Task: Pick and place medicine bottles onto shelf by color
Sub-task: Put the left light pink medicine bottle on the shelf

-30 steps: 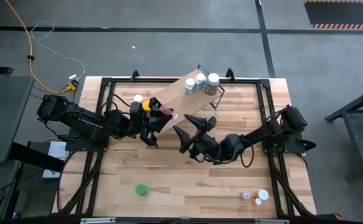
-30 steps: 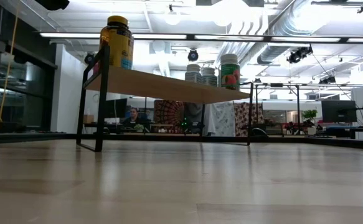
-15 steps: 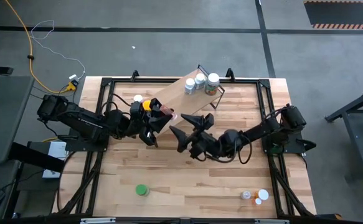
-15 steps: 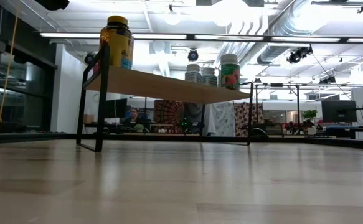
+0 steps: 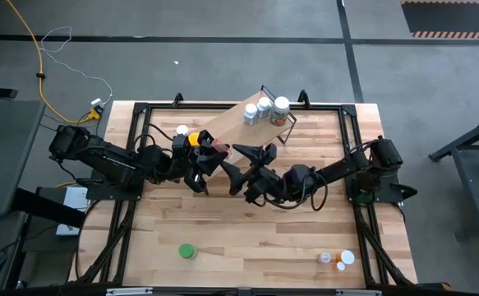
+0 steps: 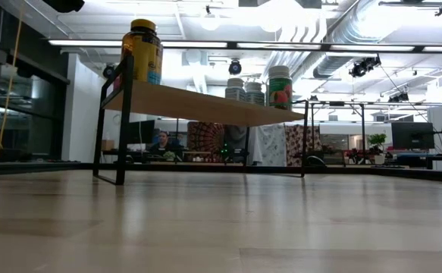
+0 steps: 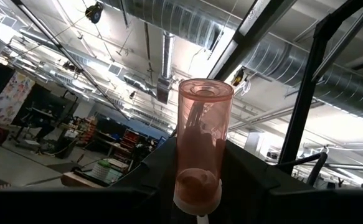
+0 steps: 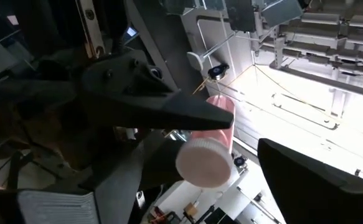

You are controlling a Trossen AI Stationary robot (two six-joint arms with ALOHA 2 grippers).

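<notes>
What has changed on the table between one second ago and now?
The right gripper, open, moved toward the left gripper, which holds the pink bottle; its fingers now flank the bottle without closing on it. The left gripper stayed in place. The bottles on the shelf, the green bottle and the small bottles did not move.

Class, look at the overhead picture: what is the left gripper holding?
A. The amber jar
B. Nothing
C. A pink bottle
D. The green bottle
C: the left gripper is shut on a pink bottle, held out toward the open right gripper; the green bottle sits on the table and the amber jar stands on the shelf.
</notes>
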